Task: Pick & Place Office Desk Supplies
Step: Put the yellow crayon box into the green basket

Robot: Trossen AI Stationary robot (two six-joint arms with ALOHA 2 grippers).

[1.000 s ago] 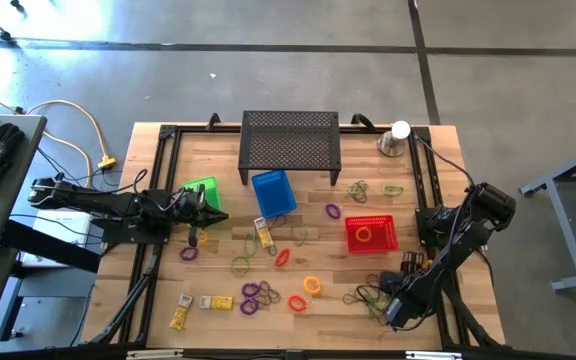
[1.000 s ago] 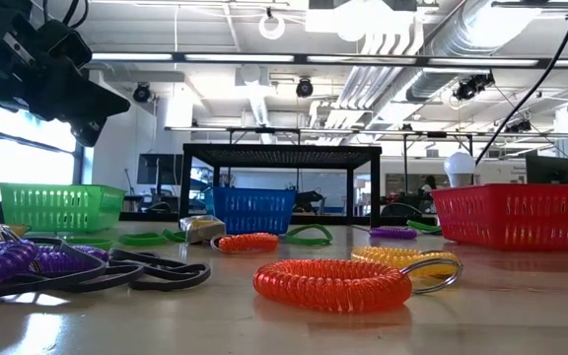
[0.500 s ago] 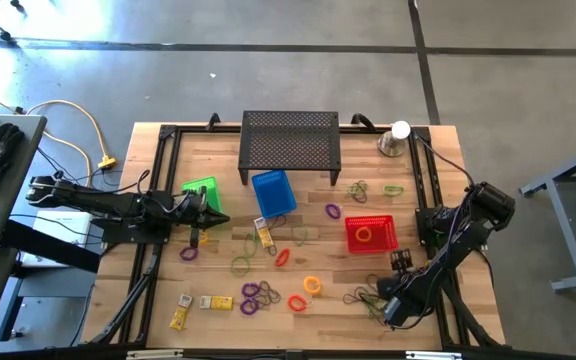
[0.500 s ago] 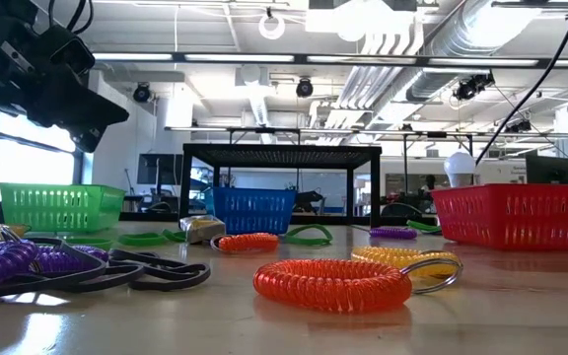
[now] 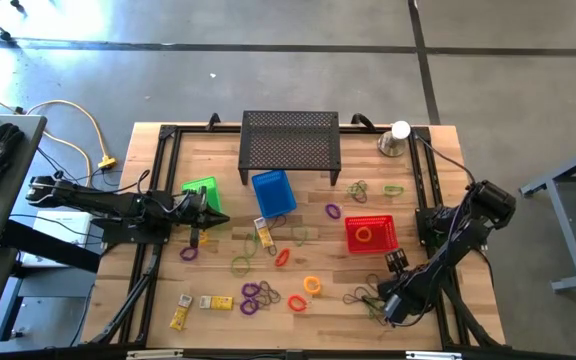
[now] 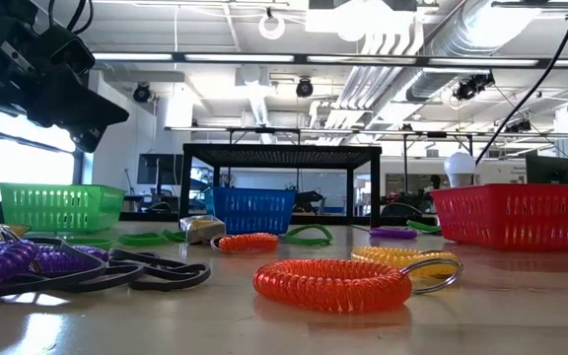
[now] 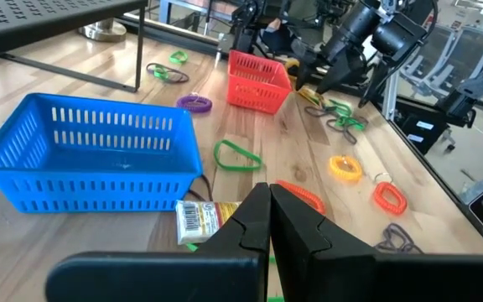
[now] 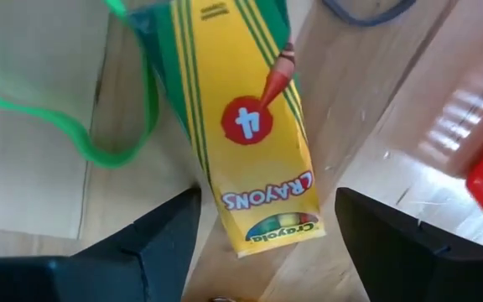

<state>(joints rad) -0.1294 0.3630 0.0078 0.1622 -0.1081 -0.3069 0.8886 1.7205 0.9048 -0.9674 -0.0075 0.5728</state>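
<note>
My right gripper (image 5: pixel 381 303) points down near the table's near right corner, open. Its two fingers stand either side of a yellow crayon packet (image 8: pixel 243 126) lying flat on the wood, apart from it. A green loop (image 8: pixel 99 126) lies beside the packet. More loops in purple (image 5: pixel 258 295), orange (image 5: pixel 312 285), red (image 5: pixel 283 257) and green (image 5: pixel 240 265), and yellow packets (image 5: pixel 216 302), are scattered over the table. My left gripper (image 5: pixel 222 218) is shut and hovers level beside the green basket (image 5: pixel 201 190), holding nothing.
A blue basket (image 5: pixel 273 192) and a black perforated stand (image 5: pixel 290 145) sit at the far middle. The red basket (image 5: pixel 371 233) holds an orange loop. A silver cup with a white ball (image 5: pixel 395 138) stands at the far right. Black frame rails (image 5: pixel 158 200) run along both sides.
My right gripper has rolled about its own pointing line while staying over the crayon packet. Nothing on the table has moved.
</note>
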